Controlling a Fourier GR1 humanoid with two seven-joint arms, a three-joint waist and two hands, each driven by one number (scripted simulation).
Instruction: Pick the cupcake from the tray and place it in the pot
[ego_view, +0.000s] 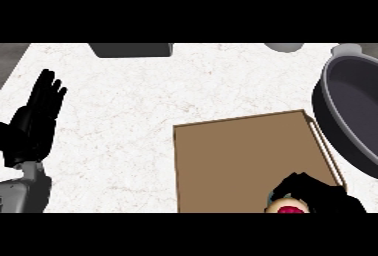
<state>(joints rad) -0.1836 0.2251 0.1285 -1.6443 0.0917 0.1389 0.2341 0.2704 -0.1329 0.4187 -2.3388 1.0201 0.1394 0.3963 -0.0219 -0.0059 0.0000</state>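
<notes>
- Head view, nearest the camera: the right robot hand (319, 194) sits at the lower right over the tray's near corner, its black fingers curled round the cupcake (289, 207), of which only a pale base and a red top show at the frame's lower edge.
- The cupcake is thus at the tray's near right corner, in the hand; whether it is clear of the tray surface I cannot tell.
- The tray (244, 160) is a flat brown board lying on the white table (125, 115), its right edge just beside the pot.
- The pot (354, 110) stands at the right, dark and deep, partly cut off by the frame, its opening facing up.
- The left robot hand (33, 120) rests at the left edge, open, fingers straight and up.
- Step in hand, as I judge it: lift and carry. It seems best to raise the cupcake straight up first, high enough to pass the pot's rim, then move it away and rightward.
- Keep the cupcake upright, centre it over the opening, lower it inside before uncurling the fingers.
</notes>
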